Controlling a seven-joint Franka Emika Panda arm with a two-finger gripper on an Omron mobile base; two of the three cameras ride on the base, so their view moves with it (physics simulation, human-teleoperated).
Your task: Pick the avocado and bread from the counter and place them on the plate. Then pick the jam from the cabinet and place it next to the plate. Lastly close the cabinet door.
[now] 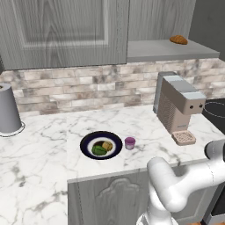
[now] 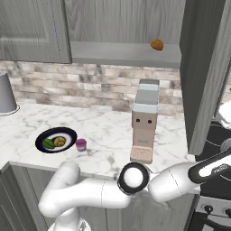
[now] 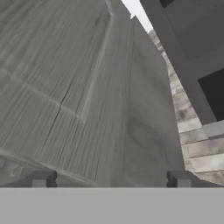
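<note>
Evidently the last step is in hand: the avocado point(image 1: 98, 150) and the bread point(image 1: 107, 145) lie side by side on the plate point(image 1: 87, 139), low and left of centre in the left base view, and the jam point(image 1: 129, 143) stands on the counter point(image 1: 44, 158) just beside the plate's right rim, apart from it. What remains is the cabinet door point(image 2: 205, 72).

That door shows in the right base view as a tall grey wood-grain panel standing open along the right side of the frame, edge-on toward the camera, with the cabinet point(image 2: 126, 53) shelf to its left at the top centre. A croissant point(image 2: 157, 44) sits on that shelf, and a coffee machine point(image 2: 145, 121) stands on the counter below it.

In the hand view the gripper point(image 3: 109, 180) has its jaws spread wide and grasps nothing; its two dark fingertips point(image 3: 41, 179) rise at the bottom edge, and grey wood grain faces them across most of the frame. I judge this to be the door's face, seen close, though whether the tips touch it I cannot tell.

As for handling, the door looks stiff, flat and smooth, swinging on hinges rather than lifting, so it should need a steady push, not a pinch. No handle is visible from these angles. The best place to press would probably be the broad face near the free edge, far from the hinge, where it turns most easily. Sliding along the slick panel is the likely risk.
</note>
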